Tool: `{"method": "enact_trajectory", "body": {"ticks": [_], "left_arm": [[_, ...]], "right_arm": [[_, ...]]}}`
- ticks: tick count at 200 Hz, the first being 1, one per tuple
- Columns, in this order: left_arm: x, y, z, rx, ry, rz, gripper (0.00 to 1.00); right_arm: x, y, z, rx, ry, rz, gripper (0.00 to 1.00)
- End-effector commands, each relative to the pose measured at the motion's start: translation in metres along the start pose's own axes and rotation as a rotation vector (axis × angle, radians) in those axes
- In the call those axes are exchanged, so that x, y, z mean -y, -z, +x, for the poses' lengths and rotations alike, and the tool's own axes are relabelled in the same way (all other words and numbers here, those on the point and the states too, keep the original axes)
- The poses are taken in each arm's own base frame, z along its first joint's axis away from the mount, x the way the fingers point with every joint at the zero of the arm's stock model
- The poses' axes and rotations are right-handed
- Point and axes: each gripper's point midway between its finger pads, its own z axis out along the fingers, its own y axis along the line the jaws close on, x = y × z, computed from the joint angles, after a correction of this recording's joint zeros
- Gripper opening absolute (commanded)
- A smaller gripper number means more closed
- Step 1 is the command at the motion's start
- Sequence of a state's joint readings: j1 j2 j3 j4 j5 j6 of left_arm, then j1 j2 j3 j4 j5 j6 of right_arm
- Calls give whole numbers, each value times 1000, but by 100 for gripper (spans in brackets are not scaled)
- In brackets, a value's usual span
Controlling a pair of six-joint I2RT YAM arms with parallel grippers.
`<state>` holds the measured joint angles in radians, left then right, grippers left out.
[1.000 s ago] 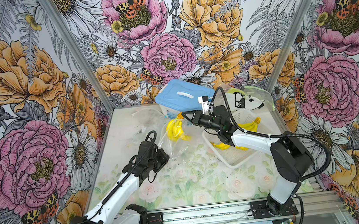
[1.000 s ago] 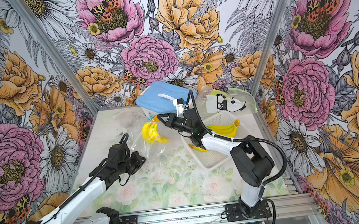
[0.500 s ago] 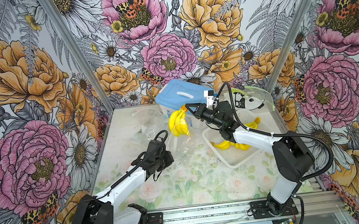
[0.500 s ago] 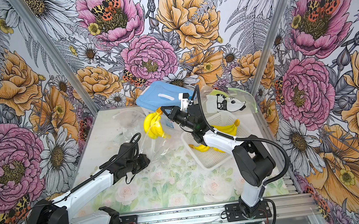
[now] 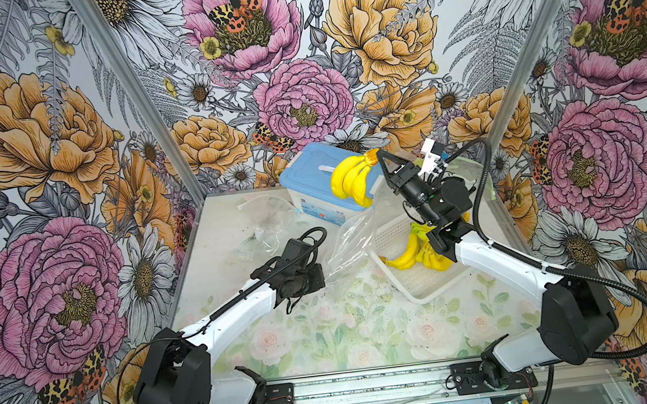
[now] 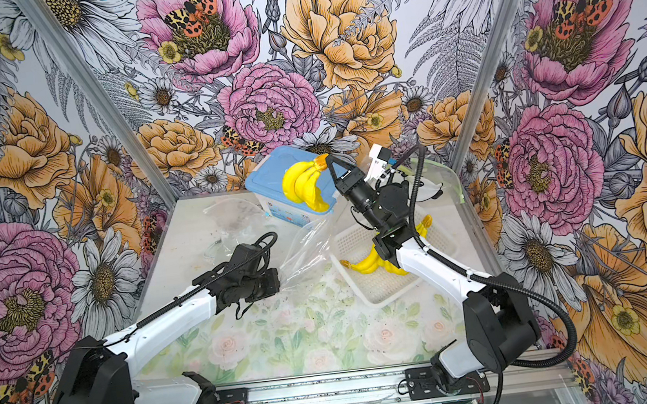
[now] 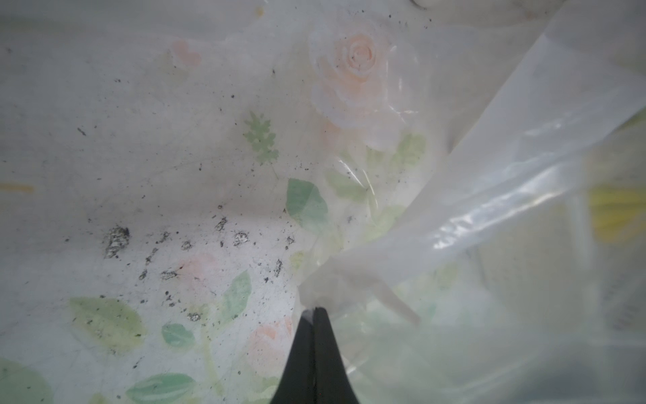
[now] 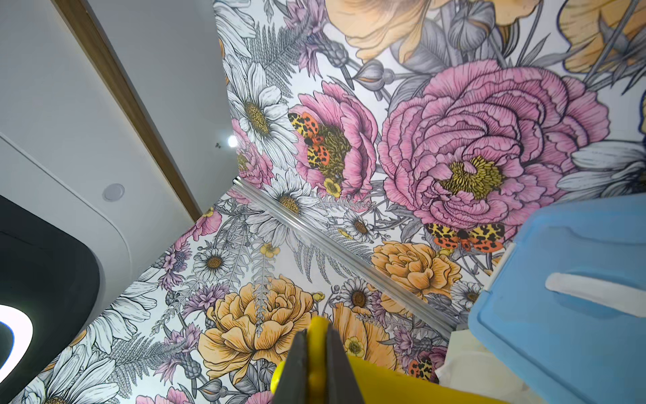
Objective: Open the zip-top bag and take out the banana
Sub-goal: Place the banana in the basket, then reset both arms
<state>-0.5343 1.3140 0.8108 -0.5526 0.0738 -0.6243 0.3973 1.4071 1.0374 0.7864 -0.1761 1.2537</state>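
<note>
Banana: your smooth yellow bunch [image 5: 348, 182] hangs in the air in front of the box, clear of the bag. The stem is up, the long axis is near upright and the curved tips point down.
Right gripper [image 5: 377, 153]: you have it clamped on the stem.
Zip-top bag [image 5: 349, 245]: clear crumpled film, held up off the table by the left gripper.
Left gripper [image 7: 313, 311]: you have it pinched closed on a bunched bit of film.
Writing: the label on the box front is too small to read.
Box [image 5: 310, 171]: pale plastic with a blue lid.
Basket [image 5: 428, 282]: white plastic lattice holding more bananas [image 5: 413, 253].
</note>
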Motion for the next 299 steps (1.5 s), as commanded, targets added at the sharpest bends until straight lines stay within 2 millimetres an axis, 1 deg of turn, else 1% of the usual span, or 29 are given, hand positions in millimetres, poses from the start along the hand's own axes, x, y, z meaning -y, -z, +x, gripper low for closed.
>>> {"method": "enact_trajectory", "body": {"ticks": [1, 20, 35, 44, 55, 69, 91, 98, 101, 111, 114, 123, 127, 130, 138, 141, 144, 166, 176, 195, 204, 221, 231, 237, 247, 256, 273, 288, 299], "left_arm": [[-41, 7, 7, -9, 80, -66, 0], [-71, 25, -3, 63, 227, -45, 0], [-90, 39, -13, 115, 321, -32, 0], [-96, 44, -19, 135, 349, -22, 0], [-98, 50, -26, 151, 358, -7, 0], [-95, 57, -34, 162, 348, 4, 0], [-87, 62, -38, 157, 343, 33, 0], [-85, 64, -39, 156, 345, 39, 0], [-85, 65, -39, 155, 347, 41, 4], [-83, 70, -40, 163, 351, 40, 32], [-83, 72, -41, 167, 353, 40, 38], [-84, 81, -45, 191, 360, 34, 50], [-85, 85, -48, 204, 361, 33, 57], [-85, 89, -49, 213, 363, 31, 65], [-85, 99, -55, 244, 360, 23, 85], [-85, 102, -57, 254, 357, 20, 96], [-85, 107, -60, 267, 354, 17, 98], [-81, 130, -72, 326, 327, 8, 99], [-80, 138, -76, 356, 318, 8, 99], [-90, 151, -81, 422, 298, -37, 99], [-98, 156, -82, 450, 292, -71, 99], [-120, 166, -83, 535, 300, -167, 99], [-135, 169, -83, 580, 314, -234, 99], [-140, 170, -84, 606, 310, -261, 99], [-155, 172, -85, 662, 309, -331, 99], [-166, 171, -85, 708, 301, -378, 99], [-179, 165, -85, 785, 260, -409, 99], [-184, 161, -86, 869, 219, -409, 99], [-186, 158, -86, 944, 196, -394, 99]], "right_arm": [[-12, 23, -34, 58, 96, 29, 4], [7, 51, -36, 10, 140, 152, 5], [37, 79, -20, -61, 132, 279, 5], [55, 96, -9, -97, 123, 343, 5], [77, 112, 6, -142, 100, 413, 5], [98, 127, 22, -199, 91, 472, 5], [118, 141, 36, -245, 88, 535, 5], [127, 149, 39, -256, 87, 574, 5], [131, 153, 41, -261, 83, 592, 5], [139, 162, 45, -270, 74, 622, 5], [142, 165, 47, -272, 72, 632, 5], [150, 175, 51, -283, 60, 668, 5], [152, 179, 53, -289, 57, 684, 6], [154, 182, 54, -291, 58, 696, 7], [159, 189, 55, -295, 59, 720, 11], [160, 190, 54, -294, 60, 725, 15], [161, 192, 54, -295, 62, 730, 20], [154, 188, 39, -296, 122, 722, 51], [149, 183, 26, -291, 164, 718, 60], [144, 177, 1, -287, 228, 706, 77], [146, 178, -13, -277, 263, 711, 79], [157, 191, -40, -248, 347, 749, 79], [161, 198, -52, -252, 439, 763, 80], [162, 201, -57, -272, 531, 764, 80], [165, 206, -60, -307, 675, 771, 84], [172, 211, -61, -322, 758, 779, 88], [191, 218, -57, -331, 819, 766, 88], [214, 226, -49, -348, 863, 770, 88], [229, 234, -48, -336, 889, 791, 88]]}}
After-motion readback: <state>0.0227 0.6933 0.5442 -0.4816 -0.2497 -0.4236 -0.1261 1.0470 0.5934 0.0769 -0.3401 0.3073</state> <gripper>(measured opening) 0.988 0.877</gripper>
